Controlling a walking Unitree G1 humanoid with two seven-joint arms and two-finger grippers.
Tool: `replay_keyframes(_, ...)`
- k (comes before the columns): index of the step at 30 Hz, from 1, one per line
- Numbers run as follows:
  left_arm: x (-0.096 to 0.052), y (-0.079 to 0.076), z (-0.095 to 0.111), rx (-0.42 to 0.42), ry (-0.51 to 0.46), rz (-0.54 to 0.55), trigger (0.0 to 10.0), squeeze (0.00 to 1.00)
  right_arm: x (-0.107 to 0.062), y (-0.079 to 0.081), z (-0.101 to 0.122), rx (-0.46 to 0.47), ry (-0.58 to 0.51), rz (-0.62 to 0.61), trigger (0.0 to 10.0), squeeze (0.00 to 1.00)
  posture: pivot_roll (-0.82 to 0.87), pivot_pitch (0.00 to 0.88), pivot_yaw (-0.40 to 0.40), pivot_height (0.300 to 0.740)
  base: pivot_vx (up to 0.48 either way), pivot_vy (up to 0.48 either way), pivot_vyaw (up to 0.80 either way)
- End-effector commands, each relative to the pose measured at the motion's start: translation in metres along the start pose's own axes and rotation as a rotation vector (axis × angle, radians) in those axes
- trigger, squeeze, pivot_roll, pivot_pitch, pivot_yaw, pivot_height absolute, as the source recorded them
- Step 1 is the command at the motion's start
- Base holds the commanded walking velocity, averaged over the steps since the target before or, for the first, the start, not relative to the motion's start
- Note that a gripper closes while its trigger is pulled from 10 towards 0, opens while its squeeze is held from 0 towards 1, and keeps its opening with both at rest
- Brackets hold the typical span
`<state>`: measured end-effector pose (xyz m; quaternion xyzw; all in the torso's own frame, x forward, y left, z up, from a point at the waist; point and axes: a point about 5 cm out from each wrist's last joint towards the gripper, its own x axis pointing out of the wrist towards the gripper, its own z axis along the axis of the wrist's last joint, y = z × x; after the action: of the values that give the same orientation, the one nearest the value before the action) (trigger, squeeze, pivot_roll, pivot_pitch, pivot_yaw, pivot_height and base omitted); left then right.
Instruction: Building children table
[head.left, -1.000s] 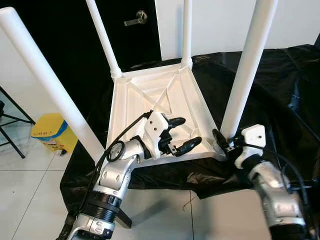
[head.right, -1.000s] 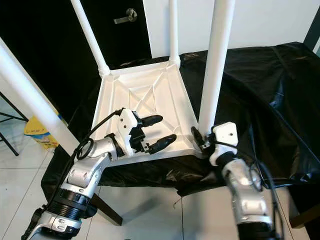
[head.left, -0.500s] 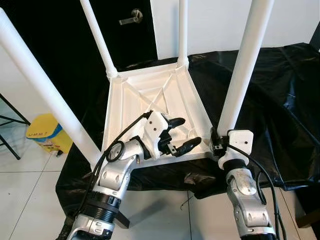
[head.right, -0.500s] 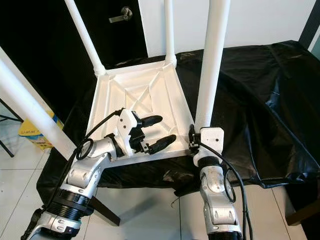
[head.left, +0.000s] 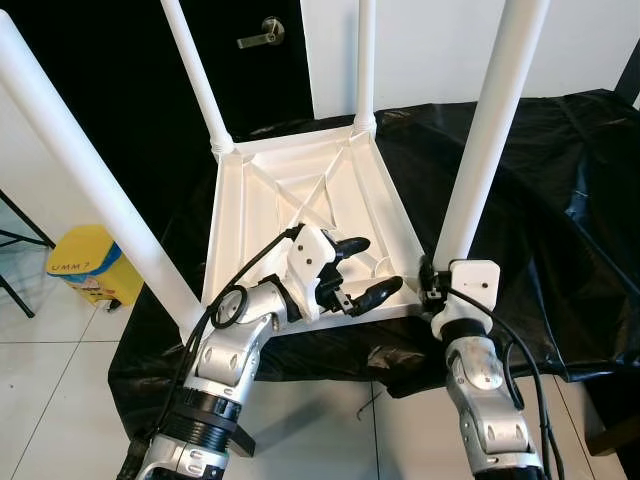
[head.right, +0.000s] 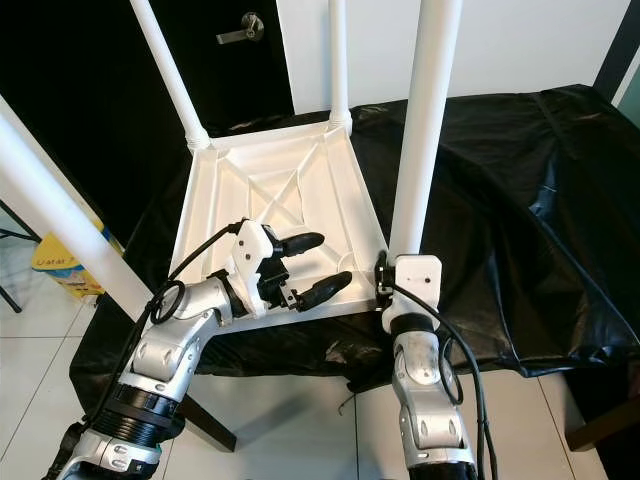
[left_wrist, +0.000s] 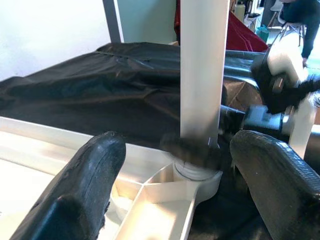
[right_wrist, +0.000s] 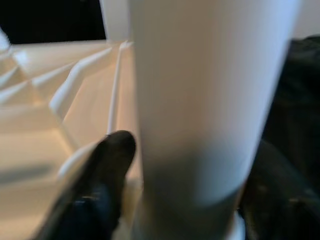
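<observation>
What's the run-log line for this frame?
stage: leg fitting | table top: upside down on black cloth | right gripper: around near-right leg at its socket | left gripper: open over underside, holding nothing

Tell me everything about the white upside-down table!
The white plastic-looking children's table lies upside down on a black sheet, its ribbed underside facing up. Four round white legs rise from its corners. The right tool closes around the base of the near right leg. The left tool hovers open over the near edge of the underside.
</observation>
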<state>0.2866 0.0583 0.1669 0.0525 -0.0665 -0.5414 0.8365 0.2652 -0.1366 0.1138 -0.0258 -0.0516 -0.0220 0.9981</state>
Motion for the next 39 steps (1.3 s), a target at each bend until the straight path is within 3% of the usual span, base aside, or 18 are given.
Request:
replay_keyframes(1,-0.001,0.003,-0.001,-0.006,0.009,0.076,10.0,0.0,-0.001,0.002,0.002,0.014,-0.028,0.027,10.0,1.0,-0.12,0.023,0.081,0.74,0.0,0.0,0.0)
replay_keyframes(7,-0.001,0.004,-0.001,0.009,0.016,0.09,10.0,0.0,-0.003,-0.003,0.0,0.039,-0.02,0.054,10.0,1.0,-0.11,0.044,0.071,0.74,0.0,0.0,0.0)
replay_keyframes(12,-0.006,-0.001,-0.004,-0.002,0.018,0.104,10.0,0.0,-0.006,-0.01,0.0,0.059,-0.039,0.148,10.0,1.0,-0.11,0.059,0.066,0.74,0.0,0.0,0.0)
replay_keyframes(13,-0.006,-0.002,-0.005,-0.004,0.02,0.104,10.0,0.0,-0.006,-0.015,0.001,0.044,-0.054,0.163,10.0,0.82,-0.11,0.06,0.065,0.74,0.0,0.0,0.0)
replay_keyframes(14,-0.006,-0.002,-0.005,-0.004,0.02,0.104,10.0,0.0,-0.006,-0.015,0.001,0.044,-0.054,0.163,10.0,0.82,-0.11,0.06,0.065,0.74,0.0,0.0,0.0)
replay_keyframes(15,-0.006,-0.004,-0.006,-0.003,0.024,0.102,10.0,0.0,-0.005,-0.021,0.002,0.046,-0.057,0.188,10.0,0.0,-0.11,0.065,0.067,0.74,0.0,0.0,0.0)
replay_keyframes(23,-0.002,-0.015,-0.009,-0.03,0.025,0.03,10.0,0.0,0.007,-0.043,0.009,-0.006,-0.08,0.398,10.0,0.0,-0.13,0.065,0.064,0.74,0.0,0.0,0.0)
replay_keyframes(28,-0.004,-0.022,-0.009,-0.07,0.023,-0.042,10.0,0.0,0.014,-0.044,0.01,-0.031,-0.055,0.531,10.0,0.0,-0.13,0.059,0.06,0.74,0.0,0.0,0.0)
replay_keyframes(32,-0.004,-0.024,-0.009,-0.075,0.03,-0.059,10.0,0.0,0.017,-0.044,0.01,-0.033,-0.048,0.565,10.0,0.0,-0.12,0.06,0.057,0.74,0.0,0.0,0.0)
replay_keyframes(33,-0.005,-0.026,-0.01,-0.075,0.039,-0.07,10.0,0.0,0.021,-0.042,0.008,-0.045,-0.037,0.597,0.5,0.0,-0.12,0.056,0.048,0.74,0.0,0.0,0.0)
replay_keyframes(34,-0.005,-0.027,-0.011,-0.089,0.049,-0.072,10.0,0.0,0.024,-0.039,0.006,-0.069,-0.031,0.622,0.0,0.0,-0.11,0.056,0.05,0.74,0.0,0.0,0.0)
replay_keyframes(39,-0.005,-0.029,-0.011,-0.069,0.046,-0.066,10.0,0.0,0.028,-0.037,0.001,-0.085,-0.014,0.652,0.0,0.0,-0.1,0.052,0.046,0.74,0.0,0.0,0.0)
